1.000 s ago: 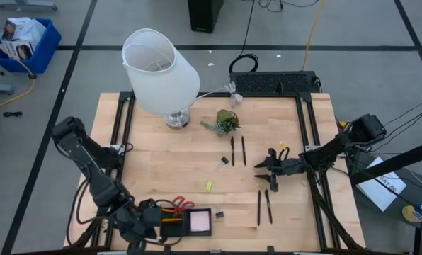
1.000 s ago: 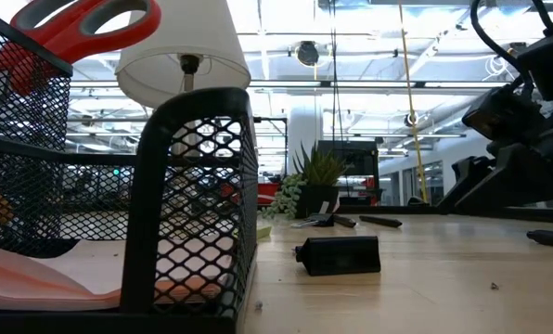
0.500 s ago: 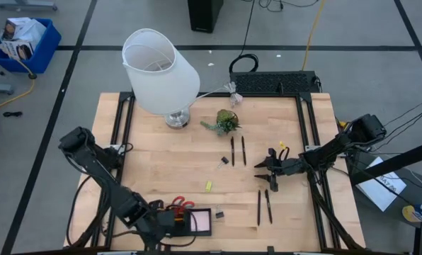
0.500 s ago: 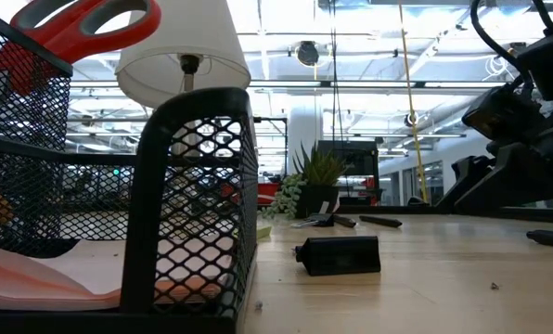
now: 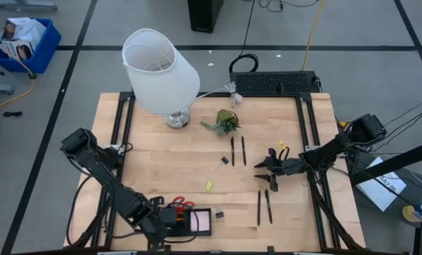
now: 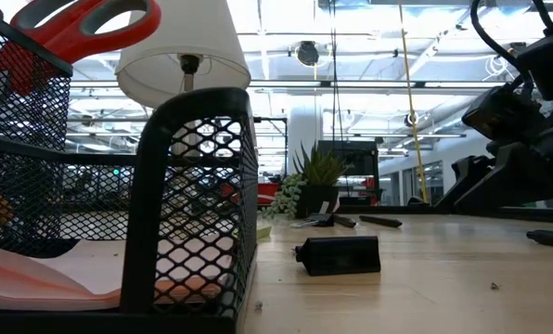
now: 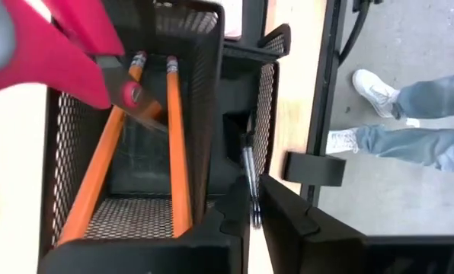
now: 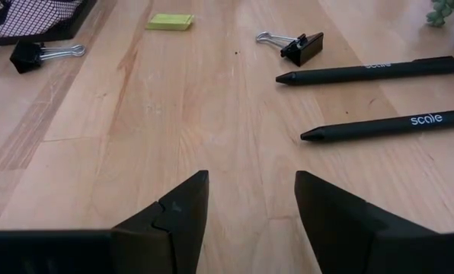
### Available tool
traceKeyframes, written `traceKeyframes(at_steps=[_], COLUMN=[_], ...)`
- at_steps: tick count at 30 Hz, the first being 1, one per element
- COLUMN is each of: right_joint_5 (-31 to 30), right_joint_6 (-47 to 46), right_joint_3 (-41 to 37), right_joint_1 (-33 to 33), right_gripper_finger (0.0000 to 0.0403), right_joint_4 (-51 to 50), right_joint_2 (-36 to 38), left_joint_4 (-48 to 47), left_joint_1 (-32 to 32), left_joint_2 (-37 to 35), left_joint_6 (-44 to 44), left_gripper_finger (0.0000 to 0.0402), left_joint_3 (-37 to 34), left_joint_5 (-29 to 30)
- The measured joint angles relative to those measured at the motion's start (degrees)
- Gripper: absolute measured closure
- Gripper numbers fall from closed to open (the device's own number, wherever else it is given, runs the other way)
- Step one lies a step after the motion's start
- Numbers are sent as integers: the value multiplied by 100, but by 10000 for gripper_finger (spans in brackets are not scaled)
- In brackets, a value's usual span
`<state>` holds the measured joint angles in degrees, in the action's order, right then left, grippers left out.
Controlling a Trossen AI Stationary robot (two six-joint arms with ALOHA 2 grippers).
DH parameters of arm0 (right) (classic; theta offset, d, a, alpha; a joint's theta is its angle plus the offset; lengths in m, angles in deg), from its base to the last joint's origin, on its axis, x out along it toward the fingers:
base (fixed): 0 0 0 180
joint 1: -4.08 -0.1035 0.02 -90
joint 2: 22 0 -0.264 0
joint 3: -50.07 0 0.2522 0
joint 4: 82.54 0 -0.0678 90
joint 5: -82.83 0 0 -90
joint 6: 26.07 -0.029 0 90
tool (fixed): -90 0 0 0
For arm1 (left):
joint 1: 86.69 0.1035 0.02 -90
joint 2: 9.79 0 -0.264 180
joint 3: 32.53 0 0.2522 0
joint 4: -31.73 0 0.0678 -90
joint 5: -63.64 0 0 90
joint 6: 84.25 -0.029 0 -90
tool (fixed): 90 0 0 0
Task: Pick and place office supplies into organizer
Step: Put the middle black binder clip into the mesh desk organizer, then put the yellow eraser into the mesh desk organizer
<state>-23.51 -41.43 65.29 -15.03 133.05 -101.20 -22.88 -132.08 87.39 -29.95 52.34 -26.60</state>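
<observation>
The organizer [image 5: 191,220], a black mesh tray, stands at the table's near edge, left of the middle. It holds a pink sticky pad [image 5: 199,222], red scissors [image 7: 52,53] and two orange pencils [image 7: 174,144]. My left gripper [image 7: 256,222] hangs over the organizer's left end, nearly shut on a black binder clip's silver handle. Two pens [image 5: 238,151] lie mid-table and two others [image 5: 264,206] nearer the front. A clip [image 5: 223,162], a second clip [image 5: 219,213] and a yellow-green piece [image 5: 208,185] lie loose. My right gripper [image 5: 267,170] rests open at the right. My left gripper has the binder clip's handle between its two fingers. The fingers come steeply from above, slanting down. The binder clip hangs down into a narrow compartment [image 7: 238,144] beside the pencils. Whether its lower end touches the bottom does not show.
A white lamp [image 5: 160,71] and a small plant [image 5: 226,122] stand at the far side, with a black box [image 5: 275,82] behind the far edge. A person's legs and shoes [image 7: 379,114] show on the floor beyond the table's near edge.
My left gripper has come down and a little toward the table's right edge, over the organizer's left end, tipping more steeply downward.
</observation>
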Motion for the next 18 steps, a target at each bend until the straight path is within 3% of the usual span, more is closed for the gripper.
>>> traceKeyframes(at_steps=[10,18], right_joint_5=[-1,-2], right_joint_6=[1,-1], right_joint_3=[0,0], right_joint_1=[0,-1], right_gripper_finger=[211,211], right_joint_4=[14,14], right_joint_2=[0,0], left_joint_4=[176,193], left_joint_1=[129,480], left_joint_2=[-25,-494], left_joint_6=[225,643], left_gripper_finger=[318,333], left_joint_3=[0,0], left_joint_5=[28,16])
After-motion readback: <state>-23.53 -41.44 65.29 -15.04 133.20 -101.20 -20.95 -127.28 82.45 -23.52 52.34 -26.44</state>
